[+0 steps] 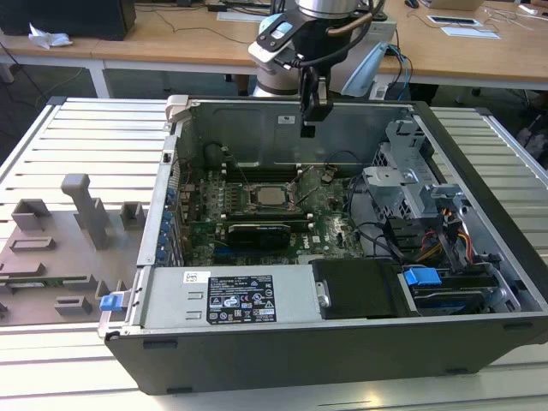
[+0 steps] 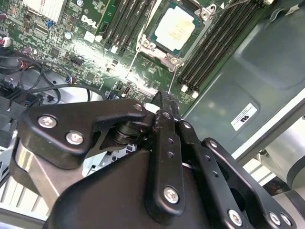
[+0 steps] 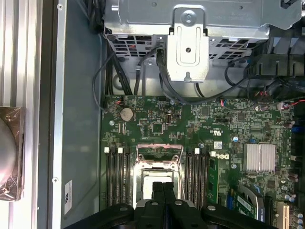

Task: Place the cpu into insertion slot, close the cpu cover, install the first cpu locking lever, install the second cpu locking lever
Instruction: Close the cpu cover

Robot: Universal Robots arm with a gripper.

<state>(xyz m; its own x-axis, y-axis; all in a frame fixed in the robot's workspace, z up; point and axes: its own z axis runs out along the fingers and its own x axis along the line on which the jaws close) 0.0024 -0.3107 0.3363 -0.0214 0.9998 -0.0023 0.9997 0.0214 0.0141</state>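
Black linkage plates of the gripper (image 2: 162, 98) are sitting closest to the lens in the second wrist view. Its two fingers (image 3: 157, 192) are pressing flat against each other, a hairline seam between them in the first wrist view, and are gripping nothing. The exterior view is giving the height: the gripper (image 1: 308, 128) is hanging in the air over the motherboard inside the open computer case (image 1: 342, 355), touching nothing, while the arm above it is running off the frame's edge. Well below it, the cpu (image 2: 177, 26) is lying in its socket, pale top facing up, on the green motherboard (image 3: 157, 121) between two banks of memory slots (image 2: 214, 43). In the first wrist view the shut fingers are hiding part of the chip. Silvery frame metal of the cpu cover (image 3: 160, 166) is showing at the socket's edge; whether it is lying flat over the chip or tilting up, cannot tell. Two thin wire levers (image 2: 170, 78) are reaching out from the socket's corners in the second wrist view, latch state hard to make out. A finned heat sink (image 3: 259, 157) is sitting on the board beside the slots, and a metal drive cage (image 3: 190, 28) with dark cables is standing beyond the board. The exterior view is adding a labelled power supply (image 1: 227, 300) along the case's near side, the slatted table (image 1: 94, 128) under the case, and a grey fixture plate (image 1: 51, 257) toward the exterior view's left.
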